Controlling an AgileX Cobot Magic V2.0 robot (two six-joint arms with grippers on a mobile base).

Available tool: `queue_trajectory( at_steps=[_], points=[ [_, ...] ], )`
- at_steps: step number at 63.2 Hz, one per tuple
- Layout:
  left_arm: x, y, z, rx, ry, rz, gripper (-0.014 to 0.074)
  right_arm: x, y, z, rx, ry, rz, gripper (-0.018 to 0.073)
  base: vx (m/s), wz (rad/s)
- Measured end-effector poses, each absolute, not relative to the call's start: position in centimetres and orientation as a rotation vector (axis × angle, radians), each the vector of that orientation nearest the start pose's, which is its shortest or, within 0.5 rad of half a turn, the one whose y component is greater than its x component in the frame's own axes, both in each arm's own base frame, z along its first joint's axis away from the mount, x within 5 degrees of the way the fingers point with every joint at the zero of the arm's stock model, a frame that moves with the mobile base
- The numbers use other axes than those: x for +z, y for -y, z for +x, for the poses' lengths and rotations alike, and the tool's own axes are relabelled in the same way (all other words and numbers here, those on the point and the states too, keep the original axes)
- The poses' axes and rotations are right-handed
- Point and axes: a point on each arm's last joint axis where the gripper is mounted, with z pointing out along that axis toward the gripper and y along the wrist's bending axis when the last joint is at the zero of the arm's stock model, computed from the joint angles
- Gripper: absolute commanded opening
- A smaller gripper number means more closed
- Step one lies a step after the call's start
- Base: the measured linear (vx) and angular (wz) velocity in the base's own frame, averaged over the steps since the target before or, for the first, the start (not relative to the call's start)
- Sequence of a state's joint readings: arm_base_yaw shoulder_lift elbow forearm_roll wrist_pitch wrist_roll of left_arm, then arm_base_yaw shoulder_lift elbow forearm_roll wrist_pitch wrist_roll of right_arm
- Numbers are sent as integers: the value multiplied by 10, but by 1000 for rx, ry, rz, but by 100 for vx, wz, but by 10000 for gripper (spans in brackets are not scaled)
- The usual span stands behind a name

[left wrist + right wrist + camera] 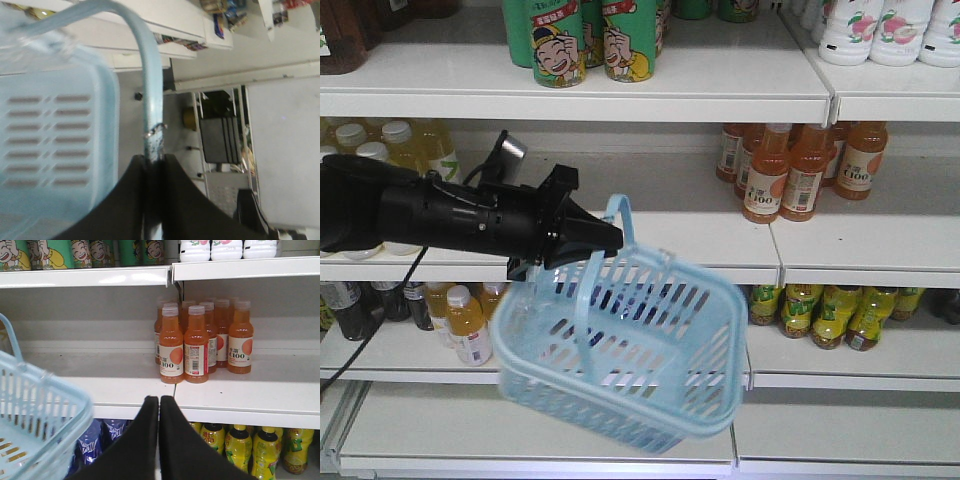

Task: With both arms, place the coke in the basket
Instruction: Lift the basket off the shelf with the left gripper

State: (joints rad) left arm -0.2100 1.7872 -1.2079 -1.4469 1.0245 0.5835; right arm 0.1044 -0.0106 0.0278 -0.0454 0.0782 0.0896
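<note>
Light blue plastic fills the middle of the front view. The basket (620,400) hangs in the air, out in front of the white shelves (270,390), and it is tilted. It is carried by one thin handle (623,212), which the left pincer (608,238) has clamped. The left wrist view shows the two black jaws pressed tight on that hoop with no gap.

Hanging from a single hoop leaves the basket's mouth up and open. That probably keeps it free for the other arm to lower a bottle in.

The right pincer (159,412) is closed as well, tips touching and nothing between them. It points toward the orange bottles (196,347), which stand in a cluster set back from the shelf's front edge.

The coke shows in none of the views, so I cannot say where it stands. The basket holds no bottle that I can see.

By my reading the task is at an early stage: the basket is lifted and presented, and the coke is not yet fetched. The right pincer would have to open before it could take a bottle. A basket hung from one thin hoop may sway when weight drops in.
</note>
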Motion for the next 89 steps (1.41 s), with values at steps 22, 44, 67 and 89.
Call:
queue_trajectory(
  at_steps=[22,44,67,89],
  points=[
    [223,150,304,-1813,-2344,29,-8,197,-6,57,114,-1579,-45,-10,0,0],
    [190,144,279,-1806,-2372,-10,-8,197,-6,57,114,-1579,-45,-10,0,0],
    [188,143,276,-1796,-2369,-9,-7,197,-6,57,114,-1579,-45,-10,0,0],
    [188,143,276,-1796,-2369,-9,-8,197,-6,57,114,-1579,-45,-10,0,0]
  ],
)
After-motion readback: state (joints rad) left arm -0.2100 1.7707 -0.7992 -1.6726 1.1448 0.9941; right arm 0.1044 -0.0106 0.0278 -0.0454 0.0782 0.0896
